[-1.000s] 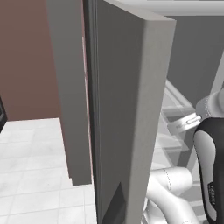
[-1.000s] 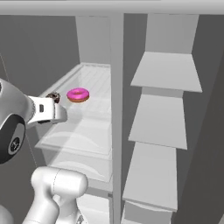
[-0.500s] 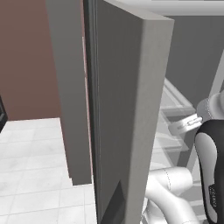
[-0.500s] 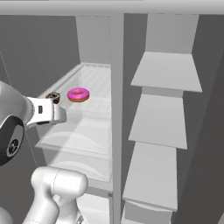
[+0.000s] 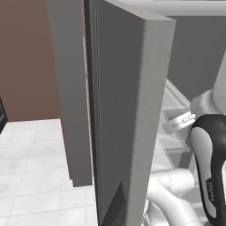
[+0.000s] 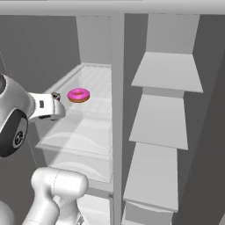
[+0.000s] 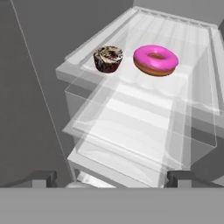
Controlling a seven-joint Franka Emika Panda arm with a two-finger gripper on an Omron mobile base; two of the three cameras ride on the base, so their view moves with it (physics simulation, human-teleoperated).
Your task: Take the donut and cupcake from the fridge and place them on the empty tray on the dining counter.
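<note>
Step in hand: I am reaching into the open fridge (image 6: 116,66) for the first pastry; nothing is being carried.
Cupcake (image 7: 108,58): sitting at about 12 o'clock in the hand view, on the translucent shelf (image 7: 144,131), near the shelf's left rim and just beside the donut, with a gap between them.
Donut (image 7: 155,60): sitting at about 1 o'clock in the hand view, flat on the same shelf, to the right of the cupcake; in the right base view it is lying at about 10 o'clock (image 6: 79,95).
Gripper (image 7: 113,179): fingers are standing fully apart, empty, well short of both pastries.
Approach advice: I am judging the donut the easier first target, being wider and clear on its right; I am planning to centre it between the fingers, come in above the shelf's front lip, then lower. The cupcake's closeness calls for a straight path so the left finger is not nudging it.
Left base view: I am seeing the fridge door (image 5: 128,110) edge-on, swung open, with the arm behind it; the pastries are hidden here.
Right base view: I am seeing the door-side shelves (image 6: 165,101) and the wrist covering where the cupcake sits.
Hand view: I am seeing both pastries together and their spacing.
</note>
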